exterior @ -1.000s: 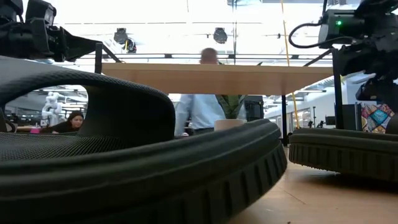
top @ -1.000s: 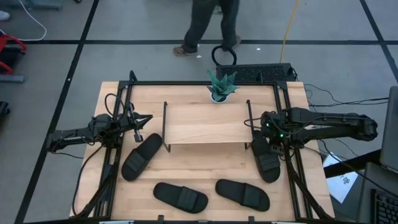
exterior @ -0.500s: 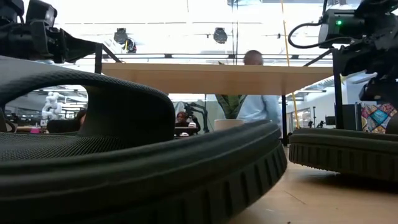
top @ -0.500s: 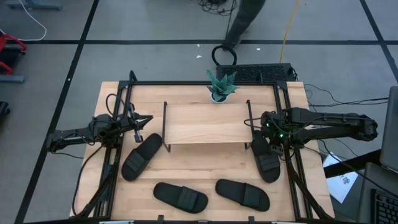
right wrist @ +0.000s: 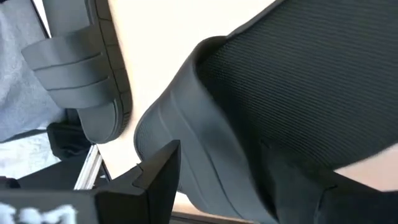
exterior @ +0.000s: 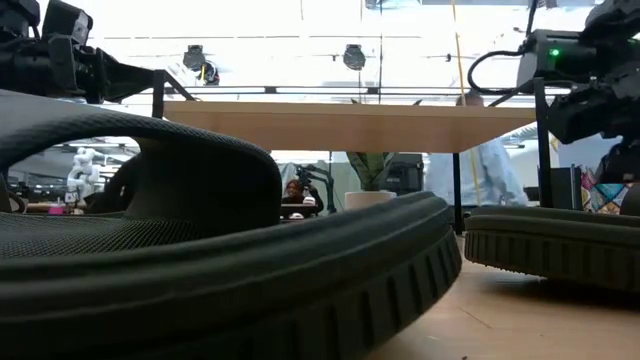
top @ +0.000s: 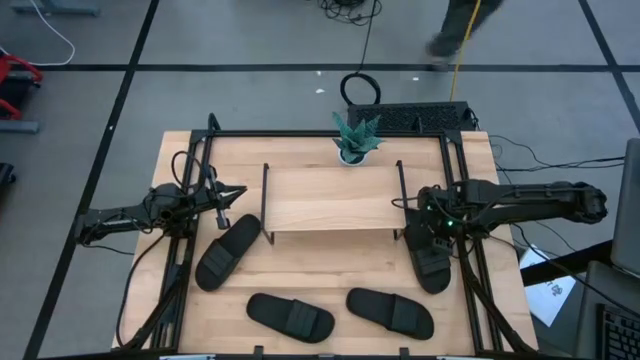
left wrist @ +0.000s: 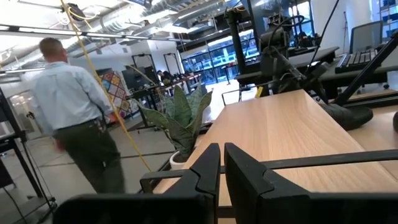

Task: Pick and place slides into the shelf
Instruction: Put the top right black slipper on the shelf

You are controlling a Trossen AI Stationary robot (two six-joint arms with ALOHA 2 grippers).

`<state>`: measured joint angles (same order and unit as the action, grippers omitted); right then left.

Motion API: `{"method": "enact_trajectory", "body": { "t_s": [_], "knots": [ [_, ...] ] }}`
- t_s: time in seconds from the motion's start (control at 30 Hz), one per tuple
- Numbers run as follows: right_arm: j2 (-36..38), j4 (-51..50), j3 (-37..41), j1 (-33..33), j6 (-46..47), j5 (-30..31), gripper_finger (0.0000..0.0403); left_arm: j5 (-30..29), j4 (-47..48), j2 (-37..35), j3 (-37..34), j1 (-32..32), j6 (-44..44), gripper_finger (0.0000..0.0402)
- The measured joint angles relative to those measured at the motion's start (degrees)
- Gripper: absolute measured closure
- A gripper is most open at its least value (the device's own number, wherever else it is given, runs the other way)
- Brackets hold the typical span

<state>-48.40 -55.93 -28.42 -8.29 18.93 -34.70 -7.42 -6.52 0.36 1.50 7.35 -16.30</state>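
Wooden table (top: 300,285): two slides (top: 227,251) loose at 6, one at 8, shelf (top: 330,197) centre. Right gripper (top: 425,228) spread around the 4 o'clock slide (top: 428,260). Left gripper (top: 228,193) pressed together (idle, 9 o'clock). Person (left wrist: 74,118) walking behind.

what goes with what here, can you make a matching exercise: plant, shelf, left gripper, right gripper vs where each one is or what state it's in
Things:
1. plant
2. shelf
3. left gripper
4. right gripper

Places or states:
A. down over the slide right of the shelf
B. shut, left of the shelf
C. at the table's far edge
D. mid-table, nothing on its board

Pairs: 1-C, 2-D, 3-B, 4-A
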Motion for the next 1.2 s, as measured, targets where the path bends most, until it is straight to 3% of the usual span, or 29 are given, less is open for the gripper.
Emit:
{"method": "enact_trajectory", "body": {
  "t_s": [0.63, 0.97, 1.07, 1.2],
  "knots": [
    [0.00, 9.79, 2.86, 10.94, 8.97, 3.07, 0.0195, 0.03, 0.70, 0.00, 0.02, 0.01, 0.27, 0.0371],
    [0.09, 22.87, 10.70, 14.81, 17.48, -1.60, 0.0197, 0.05, 0.43, 0.00, 0.04, 0.00, 1.42, 0.0371],
    [0.08, 23.13, 10.83, 15.57, 17.48, -1.56, 0.0219, 0.05, 0.42, 0.00, 0.07, 0.01, 1.42, 0.0371],
    [0.87, 25.18, 10.99, 16.86, 17.52, -1.49, 0.0291, 0.04, 0.42, 0.00, 0.07, 0.02, 1.46, 0.0371]
  ]
}}
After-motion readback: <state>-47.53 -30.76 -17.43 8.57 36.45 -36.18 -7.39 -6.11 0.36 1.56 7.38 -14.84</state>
